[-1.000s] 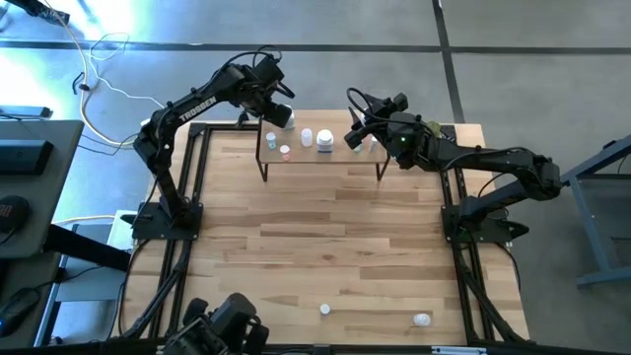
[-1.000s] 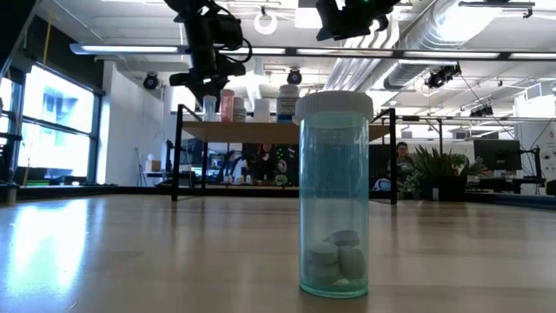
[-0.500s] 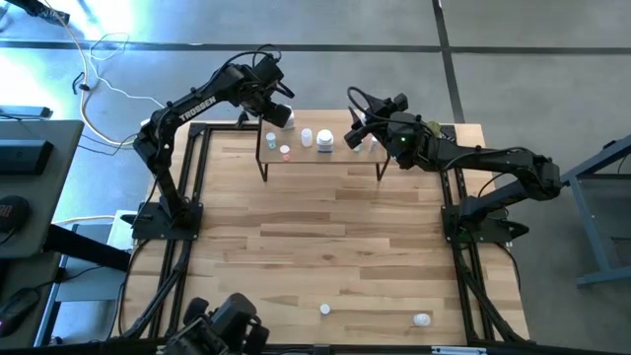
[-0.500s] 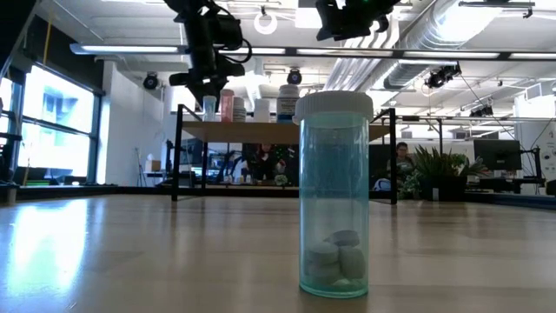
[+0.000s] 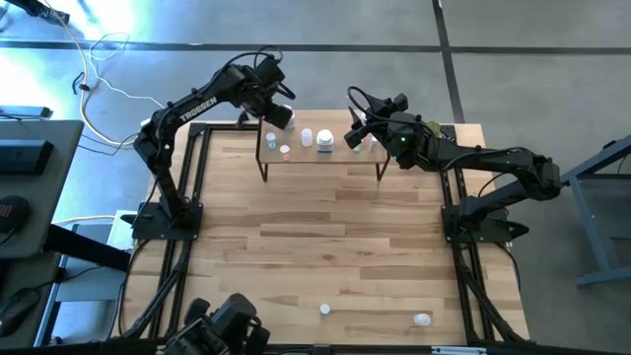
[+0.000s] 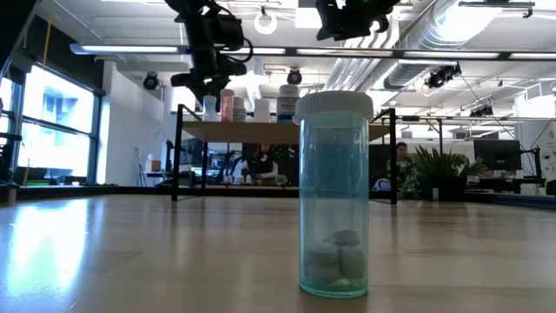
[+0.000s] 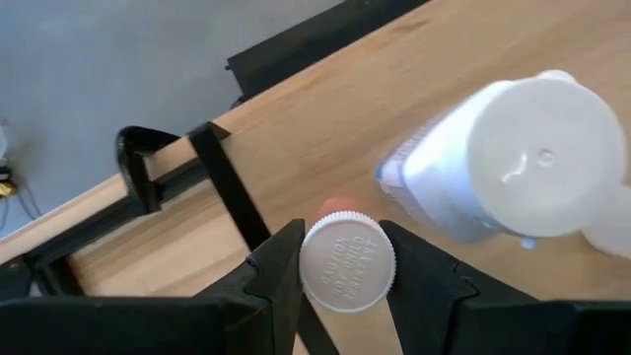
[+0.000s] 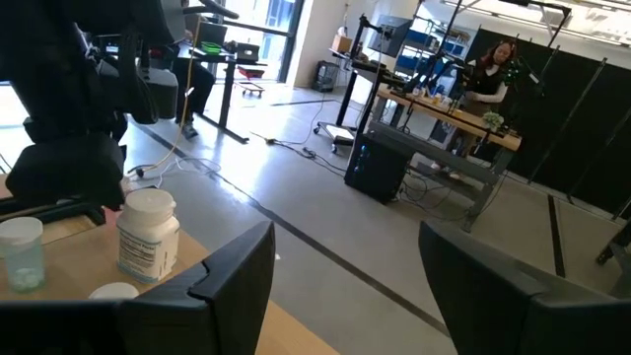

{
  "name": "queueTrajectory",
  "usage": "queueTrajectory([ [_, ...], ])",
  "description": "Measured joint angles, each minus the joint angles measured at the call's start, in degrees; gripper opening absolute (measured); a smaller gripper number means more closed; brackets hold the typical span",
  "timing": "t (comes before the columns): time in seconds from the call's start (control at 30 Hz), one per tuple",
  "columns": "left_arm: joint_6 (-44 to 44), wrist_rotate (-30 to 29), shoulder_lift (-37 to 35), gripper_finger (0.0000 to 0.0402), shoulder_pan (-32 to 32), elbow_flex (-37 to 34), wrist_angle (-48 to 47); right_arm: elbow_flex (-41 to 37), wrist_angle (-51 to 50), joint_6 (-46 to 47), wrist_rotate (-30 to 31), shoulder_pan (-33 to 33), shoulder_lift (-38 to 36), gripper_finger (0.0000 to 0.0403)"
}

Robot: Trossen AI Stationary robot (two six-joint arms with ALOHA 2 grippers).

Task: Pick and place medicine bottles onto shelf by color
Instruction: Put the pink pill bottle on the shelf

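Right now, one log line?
left claw: around pink bottle on shelf | right claw: open, empty, over shelf's right end

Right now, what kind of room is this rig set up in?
Likely an open robotics lab or workshop: exposed ceiling ducts, desks with computer gear where a person works, and bare concrete floor around the table.

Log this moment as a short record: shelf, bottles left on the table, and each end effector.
shelf: at the table's far edge, several bottles standing on it
table bottles: two at the near edge, one teal with pills, one further right
left end effector: over the shelf's left end, fingers around a white-capped bottle
right end effector: open, over the shelf's right part, holding nothing
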Motion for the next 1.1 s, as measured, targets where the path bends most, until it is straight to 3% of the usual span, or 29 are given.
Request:
queueTrajectory([
  [1.1,5.97,2.19,0.04,0.0127,-0.04,0.00,-1.29,0.00,0.00,-0.04,0.00,0.00,0.00,0.0244],
])
